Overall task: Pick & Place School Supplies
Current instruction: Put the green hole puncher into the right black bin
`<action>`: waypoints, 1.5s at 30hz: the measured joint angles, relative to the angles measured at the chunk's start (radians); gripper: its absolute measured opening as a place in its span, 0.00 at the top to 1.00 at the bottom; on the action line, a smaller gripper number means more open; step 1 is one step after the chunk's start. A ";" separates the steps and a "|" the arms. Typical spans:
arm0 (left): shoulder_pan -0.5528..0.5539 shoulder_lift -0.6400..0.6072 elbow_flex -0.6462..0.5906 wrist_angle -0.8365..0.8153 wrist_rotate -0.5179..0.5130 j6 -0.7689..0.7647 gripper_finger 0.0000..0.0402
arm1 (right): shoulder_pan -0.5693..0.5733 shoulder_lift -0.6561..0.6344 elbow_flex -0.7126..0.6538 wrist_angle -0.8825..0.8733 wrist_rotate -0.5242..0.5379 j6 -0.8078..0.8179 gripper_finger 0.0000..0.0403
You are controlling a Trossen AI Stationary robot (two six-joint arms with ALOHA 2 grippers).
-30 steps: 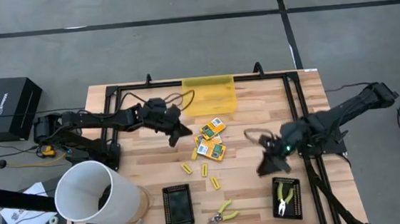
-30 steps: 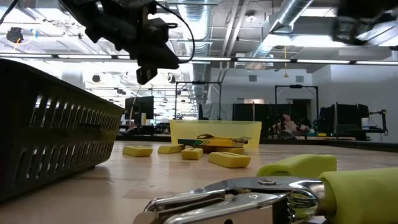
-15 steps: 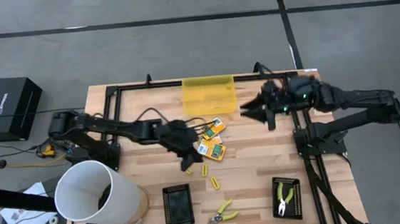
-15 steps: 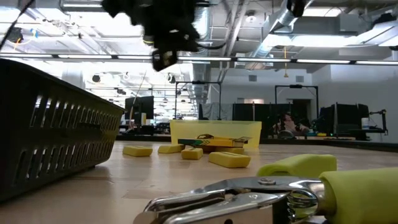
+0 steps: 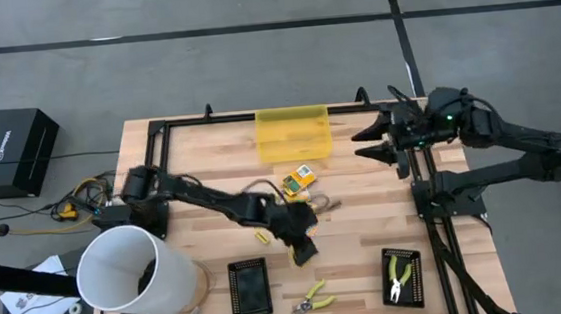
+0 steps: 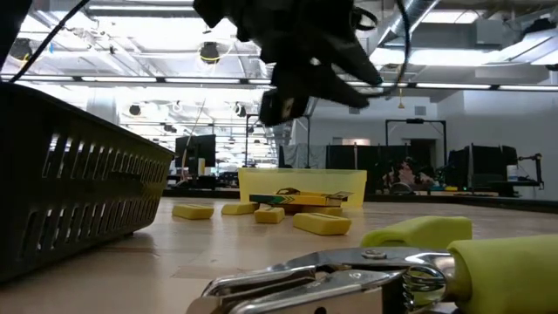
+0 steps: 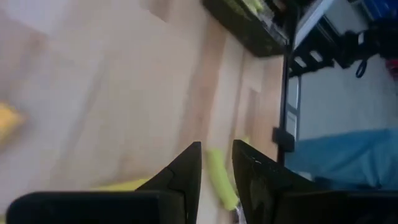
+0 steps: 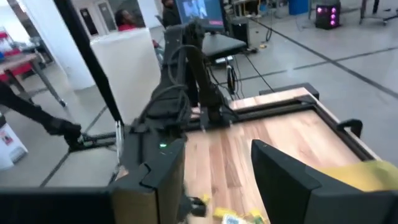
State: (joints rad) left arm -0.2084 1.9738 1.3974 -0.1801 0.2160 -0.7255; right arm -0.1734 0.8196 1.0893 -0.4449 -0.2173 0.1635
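My left gripper [image 5: 306,247] [image 7: 216,163] hangs open above the middle of the table, well clear of the wood in the low view [image 6: 292,100]. A green handle of the loose pliers shows through the gap between its fingers; a yellow stick [image 5: 261,237] lies flat to its left. A yellow-and-green box [image 5: 299,181] lies flat beyond the arm; the arm hides what lies under it. One pair of pliers [image 5: 312,297] lies by the near edge, the other [image 5: 401,276] in the right black tray. My right gripper [image 5: 360,144] [image 8: 214,180] hovers part open at the far right, beside the yellow bin [image 5: 294,134].
A second black tray [image 5: 249,285] sits at the near edge, left of the loose pliers. A white bucket [image 5: 134,269] stands off the table's near left corner. A black frame [image 5: 417,166] runs along the table's sides. Bare wood lies between my two grippers.
My left gripper has swept from beside the yellow bin toward the near edge and to the right, passing over the boxes and still moving above the sticks. My right gripper has moved from above the right black tray toward the far edge, ending right of the bin.
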 joint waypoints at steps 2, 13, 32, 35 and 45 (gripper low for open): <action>-0.028 0.037 0.029 0.002 -0.001 -0.040 0.79 | 0.000 -0.017 0.007 0.009 -0.003 -0.011 0.56; -0.110 0.059 0.054 -0.017 -0.033 -0.126 0.87 | 0.000 -0.049 0.005 0.030 0.006 0.002 0.55; -0.065 0.092 0.053 0.284 -0.043 0.142 0.90 | 0.094 -0.024 0.005 0.089 -0.126 0.099 0.61; -0.021 0.092 0.053 0.251 -0.019 0.118 0.91 | 0.126 -0.004 0.006 0.160 -0.127 0.115 0.63; 0.166 -0.178 -0.071 0.243 -0.110 0.237 0.99 | 0.292 0.049 0.005 0.104 -0.147 0.190 0.65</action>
State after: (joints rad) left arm -0.0423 1.7955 1.3264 0.0627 0.1058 -0.4883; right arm 0.1183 0.8689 1.0940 -0.3406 -0.3644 0.3530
